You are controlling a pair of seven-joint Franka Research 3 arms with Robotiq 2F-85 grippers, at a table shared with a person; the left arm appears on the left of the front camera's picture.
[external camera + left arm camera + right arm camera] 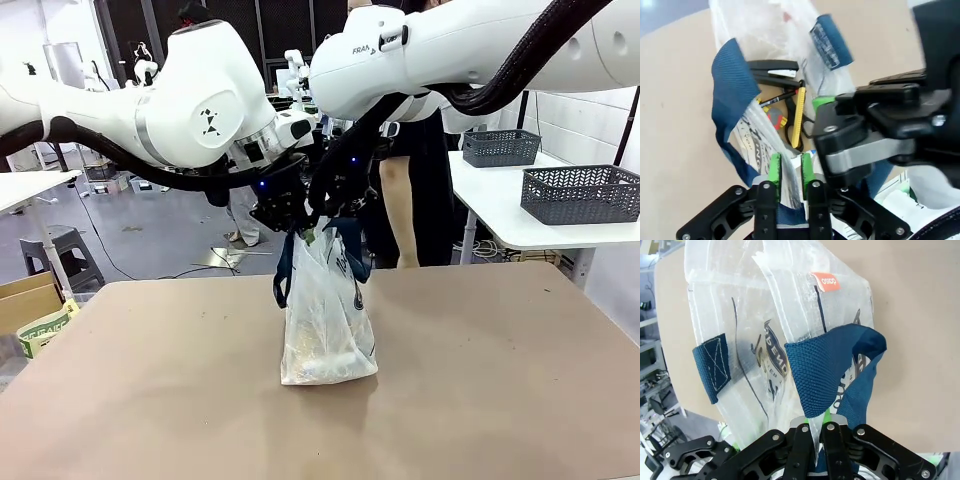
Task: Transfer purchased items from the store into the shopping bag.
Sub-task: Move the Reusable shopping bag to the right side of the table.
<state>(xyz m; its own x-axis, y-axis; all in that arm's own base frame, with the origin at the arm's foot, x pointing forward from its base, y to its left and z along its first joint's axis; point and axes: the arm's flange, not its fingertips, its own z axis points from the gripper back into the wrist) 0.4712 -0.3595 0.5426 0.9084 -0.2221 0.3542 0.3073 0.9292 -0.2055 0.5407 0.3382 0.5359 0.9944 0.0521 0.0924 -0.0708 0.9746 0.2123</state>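
While the shopping bag (325, 320) stands upright around the middle of the tan table (500, 400), a bit closer to the far edge than the near one, both arms meet right at its top. The right gripper (815, 432) has its jaws pressed together on the bag's whitish film, just beside the looped navy strap handle (830, 370), so that one's clearly pinching the bag. The left gripper (791, 167) is at the rim on the other side: its green pads (775, 170) sit a little apart with the bag's edge in the gap, and honestly I can't tell if they're biting on it or not. Looking down through the open mouth in the left wrist view you can see the purchased items (790, 115) at the bottom: something with black handles, a yellow strip, a small red and grey bit. There's an orange tag (826, 281) on the bag's side. A person (410, 180) stands past the far edge, and two dark grey lattice baskets (580, 195) sit on a white side table on the right.
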